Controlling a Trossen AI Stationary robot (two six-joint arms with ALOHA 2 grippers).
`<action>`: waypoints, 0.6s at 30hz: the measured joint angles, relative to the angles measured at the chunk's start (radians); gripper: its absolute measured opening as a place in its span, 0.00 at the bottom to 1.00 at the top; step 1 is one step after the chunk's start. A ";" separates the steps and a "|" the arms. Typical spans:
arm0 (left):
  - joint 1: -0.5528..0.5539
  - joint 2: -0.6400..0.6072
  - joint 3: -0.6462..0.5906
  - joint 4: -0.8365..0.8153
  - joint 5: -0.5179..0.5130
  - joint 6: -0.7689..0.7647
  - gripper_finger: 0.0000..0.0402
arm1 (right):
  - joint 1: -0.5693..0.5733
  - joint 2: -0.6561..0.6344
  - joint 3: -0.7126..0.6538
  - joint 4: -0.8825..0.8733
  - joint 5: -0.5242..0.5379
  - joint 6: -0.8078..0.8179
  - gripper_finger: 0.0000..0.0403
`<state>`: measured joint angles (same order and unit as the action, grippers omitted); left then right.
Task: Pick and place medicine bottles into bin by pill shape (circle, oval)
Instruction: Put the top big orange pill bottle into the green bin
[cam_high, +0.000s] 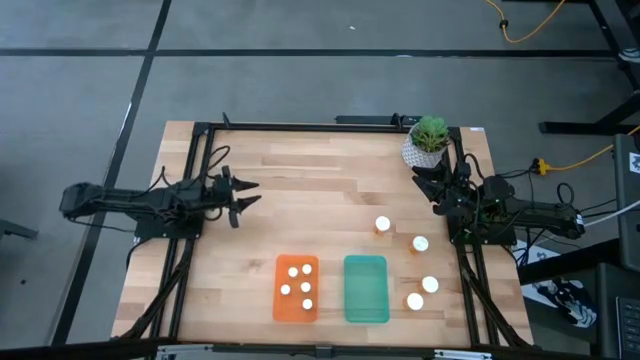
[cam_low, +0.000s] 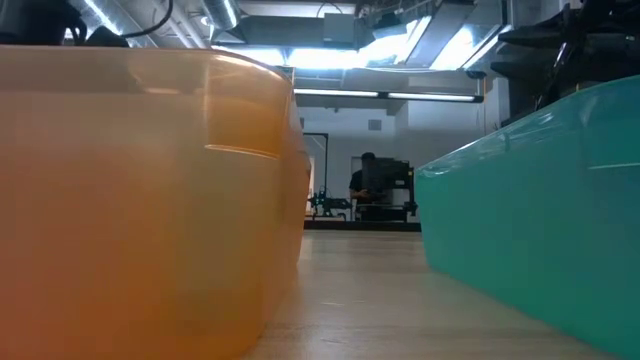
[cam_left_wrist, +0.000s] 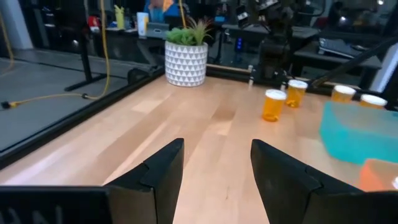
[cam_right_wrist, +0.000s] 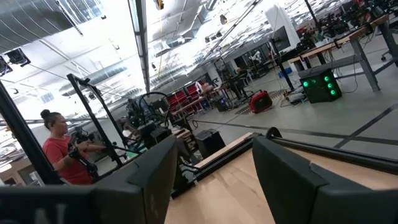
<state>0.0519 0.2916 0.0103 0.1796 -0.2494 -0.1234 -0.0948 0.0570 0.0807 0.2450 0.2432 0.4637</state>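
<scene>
Five small round white pieces (cam_high: 299, 281) lie in the orange tray (cam_high: 282, 310) near the surface's front edge, with the teal tray (cam_high: 366, 289) just beside it. Four amber bottles (cam_high: 382, 225) stand loose between the teal tray and the right edge. The left end effector (cam_high: 246, 195) hovers spread by the left edge; the right end effector (cam_high: 426, 182), fingers apart, sits beside the potted plant (cam_high: 428, 140) at the back right corner
</scene>
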 joint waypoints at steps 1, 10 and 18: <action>0.008 0.000 -0.002 -0.002 0.002 0.000 0.44 | 0.000 0.000 0.000 -0.002 0.000 0.000 0.53; 0.029 0.002 -0.002 -0.066 -0.001 0.054 0.45 | 0.000 0.000 0.001 0.029 -0.051 0.024 0.53; 0.029 0.002 -0.002 -0.066 -0.001 0.055 0.45 | 0.002 0.031 0.275 -0.231 -0.193 -0.067 0.53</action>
<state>0.0811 0.2935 0.0082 0.1139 -0.2508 -0.0689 -0.0929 0.0885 0.3559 0.0138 0.0500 0.3971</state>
